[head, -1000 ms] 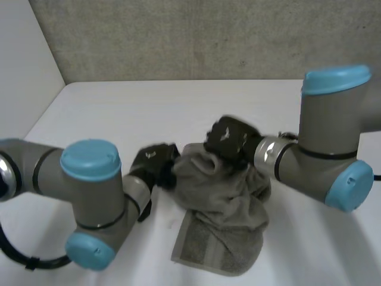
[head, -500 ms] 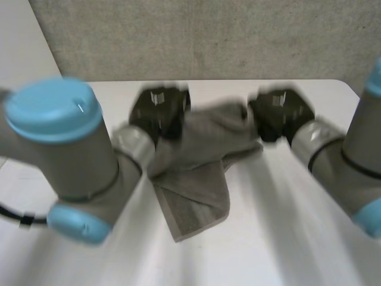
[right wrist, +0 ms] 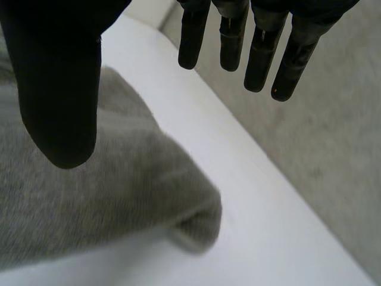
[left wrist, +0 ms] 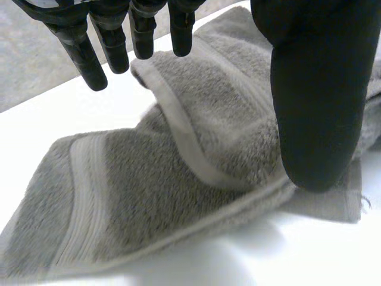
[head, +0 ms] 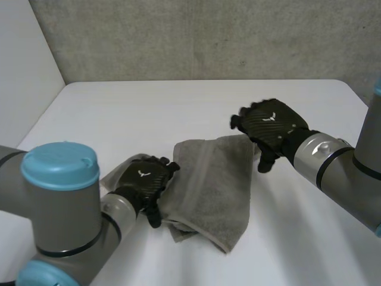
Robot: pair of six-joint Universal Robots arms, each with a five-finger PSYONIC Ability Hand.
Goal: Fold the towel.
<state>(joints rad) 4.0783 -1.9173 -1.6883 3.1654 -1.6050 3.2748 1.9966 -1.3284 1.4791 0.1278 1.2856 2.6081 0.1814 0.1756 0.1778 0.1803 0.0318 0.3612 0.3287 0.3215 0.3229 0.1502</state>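
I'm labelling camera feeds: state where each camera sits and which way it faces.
Head view: between and behind the arms, looking down at the table; left hand on the towel, right hand at its far corner.
Left wrist view: on the left wrist, looking along its palm; straight fingers and thumb over the towel.
Right wrist view: on the right wrist, along its palm; straight fingers above a towel corner.
All three share the towel.

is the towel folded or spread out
Folded, loosely: the grey towel lies doubled on the table, one hemmed layer overlapping another.
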